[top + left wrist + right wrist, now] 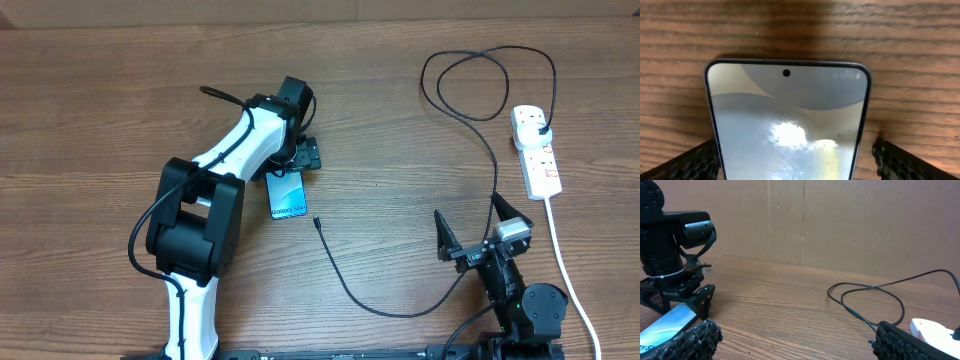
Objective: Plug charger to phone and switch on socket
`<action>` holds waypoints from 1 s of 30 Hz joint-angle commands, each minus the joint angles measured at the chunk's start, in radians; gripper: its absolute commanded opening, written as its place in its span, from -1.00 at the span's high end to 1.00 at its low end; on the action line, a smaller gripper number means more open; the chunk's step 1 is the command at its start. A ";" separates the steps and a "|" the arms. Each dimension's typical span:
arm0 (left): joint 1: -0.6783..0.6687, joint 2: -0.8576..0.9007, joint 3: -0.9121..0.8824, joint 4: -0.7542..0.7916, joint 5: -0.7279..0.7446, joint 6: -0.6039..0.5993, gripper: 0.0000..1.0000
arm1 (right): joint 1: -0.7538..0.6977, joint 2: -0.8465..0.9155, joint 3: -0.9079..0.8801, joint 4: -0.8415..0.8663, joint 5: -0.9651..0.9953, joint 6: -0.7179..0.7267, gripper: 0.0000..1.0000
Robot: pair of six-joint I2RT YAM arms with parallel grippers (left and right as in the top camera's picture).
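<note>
Two arms work over a wooden table (90, 110). The phone (288, 196) lies flat, screen up, in the middle. Its long axis runs from the near side to the far side, and its camera-hole end points away from the robot. That far end sits between the fingers of the left gripper (797, 150), which are spread wide on either side of it and do not pinch it.

The charger (494, 165) loops at the far side, then sweeps down and round. Its small tip (316, 222) lies on the table near the phone's near right corner, apart from it and pointing roughly toward it. The charger's white plug (541, 129) sits in the far outlet of the socket (541, 168). The socket lies at the right with its long axis also near to far, and its white cord (572, 285) trails toward the robot.

The right gripper (466, 206) is spread wide and holds nothing, near the table's front edge.

From overhead the left wrist covers the phone's far end. The left wrist camera cuts off its near half. The socket's switch positions are too small to read.
</note>
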 commanded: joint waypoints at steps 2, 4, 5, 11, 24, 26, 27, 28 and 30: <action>-0.024 0.044 -0.063 0.050 0.010 0.001 -1.00 | 0.006 -0.008 -0.010 0.006 -0.001 -0.001 -1.00; -0.024 0.044 -0.064 0.049 0.006 0.001 -0.99 | 0.006 -0.008 -0.010 0.006 -0.001 -0.001 -1.00; -0.024 0.044 -0.064 0.048 0.006 0.002 -0.99 | 0.006 -0.008 -0.010 0.006 -0.001 -0.001 -1.00; -0.025 0.044 -0.064 0.014 0.003 0.001 -1.00 | 0.006 -0.008 -0.010 0.006 -0.001 -0.001 -1.00; -0.016 0.044 -0.064 -0.066 -0.014 0.028 -0.89 | 0.006 -0.008 -0.010 0.006 -0.001 -0.001 -1.00; -0.016 0.044 -0.064 -0.066 -0.015 0.028 -0.75 | 0.005 -0.008 -0.010 0.006 -0.001 0.000 -1.00; -0.016 0.044 -0.064 -0.067 -0.015 0.028 -0.73 | 0.006 -0.008 -0.010 0.006 -0.001 -0.001 -1.00; -0.016 0.044 -0.064 -0.068 -0.015 0.028 -0.68 | 0.005 -0.008 -0.010 0.006 -0.001 -0.001 -1.00; -0.016 0.044 -0.064 -0.069 -0.014 0.028 -0.60 | 0.005 -0.008 -0.010 0.006 -0.001 -0.001 -1.00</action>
